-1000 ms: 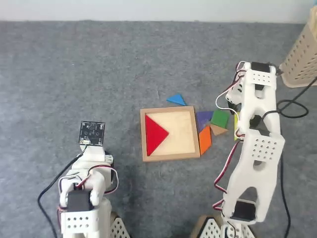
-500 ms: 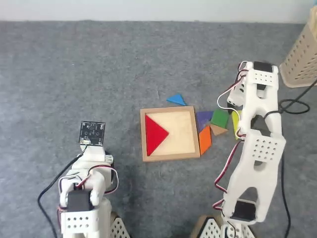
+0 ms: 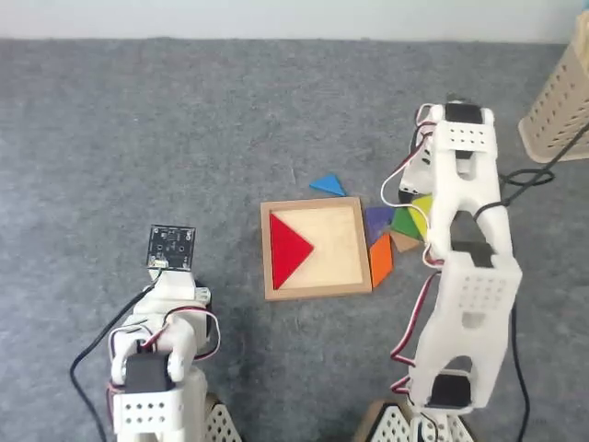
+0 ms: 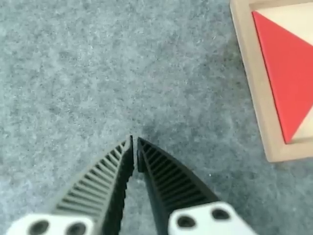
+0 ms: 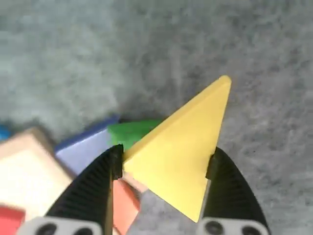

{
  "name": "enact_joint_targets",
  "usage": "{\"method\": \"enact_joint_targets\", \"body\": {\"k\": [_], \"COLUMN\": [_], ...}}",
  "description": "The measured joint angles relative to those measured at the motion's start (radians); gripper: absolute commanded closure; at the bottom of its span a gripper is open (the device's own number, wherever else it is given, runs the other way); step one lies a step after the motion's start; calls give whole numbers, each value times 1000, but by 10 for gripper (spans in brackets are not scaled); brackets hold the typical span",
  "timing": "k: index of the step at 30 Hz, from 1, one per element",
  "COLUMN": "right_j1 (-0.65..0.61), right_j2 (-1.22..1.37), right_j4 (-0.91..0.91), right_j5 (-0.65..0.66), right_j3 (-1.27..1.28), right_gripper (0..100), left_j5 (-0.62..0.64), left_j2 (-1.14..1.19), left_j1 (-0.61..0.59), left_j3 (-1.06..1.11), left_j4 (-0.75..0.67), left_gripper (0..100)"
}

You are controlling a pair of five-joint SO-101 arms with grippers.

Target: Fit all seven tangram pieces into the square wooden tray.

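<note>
One piece is seated: the red triangle [image 3: 287, 247] lies in the square wooden tray [image 3: 315, 293]. The yellow triangle [image 5: 183, 156] is pinched by the right gripper [image 5: 165, 161], as is made plain in its wrist view. The blue triangle [image 3: 329, 185] and a four-piece cluster [image 3: 380, 260] outside the tray are added by the high view. The left gripper [image 4: 134, 147] is held pressed together over carpet.

White perforated arms [image 3: 465, 304], black ribbed claws [image 4: 135, 142], thin cables [image 3: 396, 341]
</note>
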Motion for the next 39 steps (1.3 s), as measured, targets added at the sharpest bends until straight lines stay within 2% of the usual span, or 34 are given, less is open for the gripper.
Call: {"method": "enact_joint_targets", "body": {"k": [9, 13, 20, 26, 30, 33, 35, 37, 39], "right_j1": [-186, -288, -417, -471, -526, -535, -535, -535, -535], "right_j2": [-376, -529, -572, -574, -535, -477, -459, -459, -459], "right_j4": [-253, -305, -311, -328, -376, -402, -414, -414, -413], "right_j5": [84, 121, 170, 192, 301, 420, 456, 451, 364], "right_j3": [482, 634, 657, 657, 657, 657, 657, 657, 657], "right_gripper": [919, 919, 919, 919, 919, 919, 919, 919, 915], "left_j5": [0, 0, 0, 0, 0, 0, 0, 0, 0], "left_j2": [0, 0, 0, 0, 0, 0, 0, 0, 0], "left_j1": [0, 2, 0, 2, 0, 0, 0, 0, 0], "left_j3": [0, 0, 0, 0, 0, 0, 0, 0, 0], "left_j4": [0, 0, 0, 0, 0, 0, 0, 0, 0], "left_gripper": [983, 983, 983, 983, 983, 983, 983, 983, 983]}}
